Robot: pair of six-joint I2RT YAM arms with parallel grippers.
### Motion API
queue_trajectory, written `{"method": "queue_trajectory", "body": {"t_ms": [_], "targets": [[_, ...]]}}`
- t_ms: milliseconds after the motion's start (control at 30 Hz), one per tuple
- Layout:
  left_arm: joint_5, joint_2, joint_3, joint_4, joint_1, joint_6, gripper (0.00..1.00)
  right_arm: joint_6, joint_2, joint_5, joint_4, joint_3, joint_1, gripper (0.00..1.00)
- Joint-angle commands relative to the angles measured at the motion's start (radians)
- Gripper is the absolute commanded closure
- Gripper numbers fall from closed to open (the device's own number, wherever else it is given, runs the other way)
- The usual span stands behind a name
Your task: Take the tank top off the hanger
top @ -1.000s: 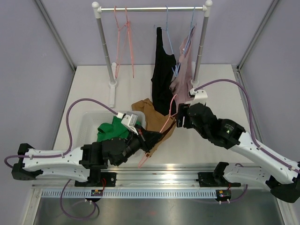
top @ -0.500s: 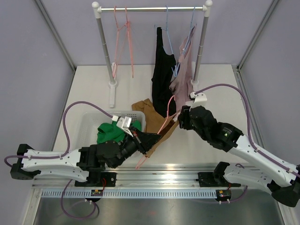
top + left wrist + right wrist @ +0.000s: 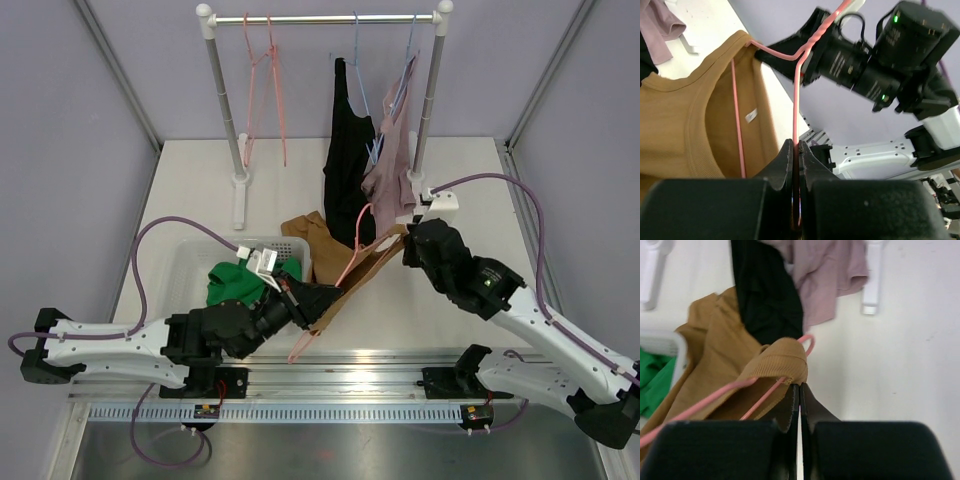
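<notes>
— Over the middle of the counter (image 3: 200,190), in front of the clothes rail (image 3: 330,18), what differs from a second ago?

— Mostly the tan tank top (image 3: 318,238). It was hanging slack between the two arms. Now its upper edge is drawn into a taut band slanting from the left arm up toward the right one. The rest of it is bunched by the corner of the basket (image 3: 190,262), just below the black garment (image 3: 345,170).

— So is it off the pink hanger (image 3: 795,100)?

— No. The left wrist view shows the wire running inside the neckline, so the top is on the hanger, and both are held above the counter.

— What have the arms done?

— The left tool (image 3: 796,147) is as it was, pressed together on the hanger's wire. The right tool (image 3: 799,392) was spread a second ago. It is now closed, pinching the ribbed shoulder fold (image 3: 783,359) where the top wraps the end of the hanger. It has also shifted to the right, and that is what stretches the cloth.

— What does that mean for the job?

— I judge that the grasp is made and the peeling is about to start. The left arm anchors the hanger while the right arm draws that shoulder off its end.

— Any worry?

— The pinch sits close to the fold's edge, so the cloth could slip out. I also cannot tell whether the wire is caught in the pinch along with the fabric.
</notes>
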Motion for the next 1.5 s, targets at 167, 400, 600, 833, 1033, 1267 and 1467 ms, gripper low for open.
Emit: {"method": "queue_trajectory", "body": {"t_ms": [167,400,600,833,1033,1267,1467], "targets": [[0.085,0.026,0.069,0.029,-0.018,-0.002,1.00,-0.058,0.101,0.058,-0.059,0.127,-0.281,1.00],[0.015,0.066,0.075,0.214,-0.081,0.119,1.00,0.002,0.077,-0.061,-0.087,0.095,-0.364,1.00],[-0.075,0.058,-0.033,0.594,-0.109,0.282,1.00,0.013,-0.018,-0.168,-0.115,0.072,-0.392,1.00],[0.034,0.251,0.047,1.069,-0.109,0.710,1.00,-0.013,-0.199,-0.440,-0.058,0.061,-0.392,1.00],[0.025,0.428,0.259,1.066,-0.026,0.893,1.00,-0.076,-0.248,-0.654,-0.150,0.199,-0.392,1.00],[0.080,0.446,0.387,0.813,0.149,0.738,1.00,-0.101,-0.284,-0.696,-0.239,0.244,-0.390,1.00],[0.309,0.477,0.312,0.899,0.227,0.834,1.00,-0.011,-0.313,-1.136,-0.026,0.156,-0.392,1.00]]}}
